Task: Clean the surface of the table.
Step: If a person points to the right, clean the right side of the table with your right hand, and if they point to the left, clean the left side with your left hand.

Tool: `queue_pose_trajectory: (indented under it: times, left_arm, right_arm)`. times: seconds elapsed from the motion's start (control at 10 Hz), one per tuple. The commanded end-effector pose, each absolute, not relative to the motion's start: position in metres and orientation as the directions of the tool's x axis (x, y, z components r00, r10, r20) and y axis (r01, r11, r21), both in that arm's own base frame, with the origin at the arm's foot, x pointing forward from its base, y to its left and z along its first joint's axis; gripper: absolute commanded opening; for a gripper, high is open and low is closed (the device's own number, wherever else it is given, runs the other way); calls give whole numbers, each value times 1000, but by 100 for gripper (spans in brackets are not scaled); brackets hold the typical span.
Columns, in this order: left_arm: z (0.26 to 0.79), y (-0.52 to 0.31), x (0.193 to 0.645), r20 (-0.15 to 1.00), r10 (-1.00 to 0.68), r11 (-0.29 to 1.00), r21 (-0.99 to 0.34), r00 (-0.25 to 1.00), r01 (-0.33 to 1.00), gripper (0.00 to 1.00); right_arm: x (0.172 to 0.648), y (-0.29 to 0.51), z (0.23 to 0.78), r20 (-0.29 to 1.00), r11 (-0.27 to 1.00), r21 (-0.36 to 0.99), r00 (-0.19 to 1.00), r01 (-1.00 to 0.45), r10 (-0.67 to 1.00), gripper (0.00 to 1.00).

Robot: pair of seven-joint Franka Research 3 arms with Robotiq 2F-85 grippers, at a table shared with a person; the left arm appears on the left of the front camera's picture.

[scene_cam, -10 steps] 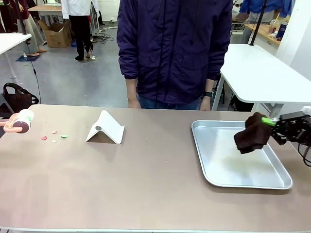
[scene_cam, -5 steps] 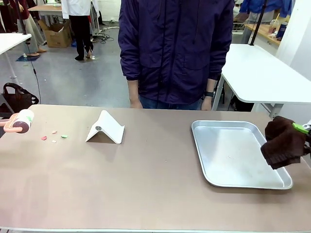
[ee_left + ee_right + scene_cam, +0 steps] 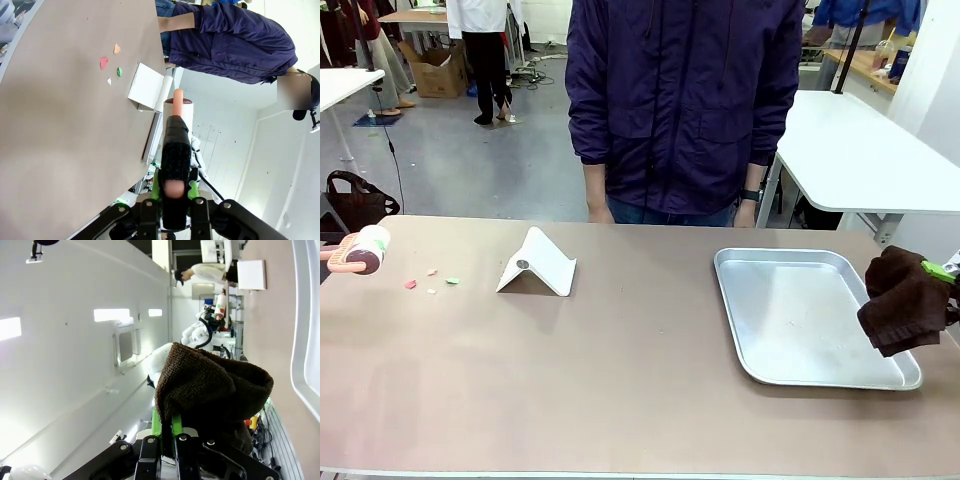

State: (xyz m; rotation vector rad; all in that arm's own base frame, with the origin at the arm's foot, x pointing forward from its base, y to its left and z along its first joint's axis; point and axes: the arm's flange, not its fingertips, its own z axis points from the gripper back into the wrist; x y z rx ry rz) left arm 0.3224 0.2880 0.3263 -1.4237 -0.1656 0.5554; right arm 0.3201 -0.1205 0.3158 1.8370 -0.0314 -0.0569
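Here, table (image 3: 620, 400) lengthwise left-to-right; left claw (image 3: 174, 186) tight on roller (image 3: 368, 246), right claw (image 3: 167, 429) on cloth (image 3: 905, 300).

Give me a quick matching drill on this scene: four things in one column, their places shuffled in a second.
1 cloth
2 roller
3 tray
4 coloured scraps

A loose on the left part of the table
B in the left gripper
C resting on the right part of the table
D in the right gripper

Pairs: 1-D, 2-B, 3-C, 4-A
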Motion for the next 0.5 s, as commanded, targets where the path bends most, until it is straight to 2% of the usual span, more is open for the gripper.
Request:
queue_pose_trajectory:
  times: [0.0, 0.4]
  left_arm:
    - [329, 286, 317, -200, 446, 41, -969, 872, -243, 0]
    - [329, 286, 317, -200, 446, 41, -969, 872, -243, 0]
  right_arm:
    - [321, -120, 319, -18, -278, 961, 998, -1, -66, 9]
    - [321, -120, 319, -18, -278, 961, 998, -1, -66, 9]
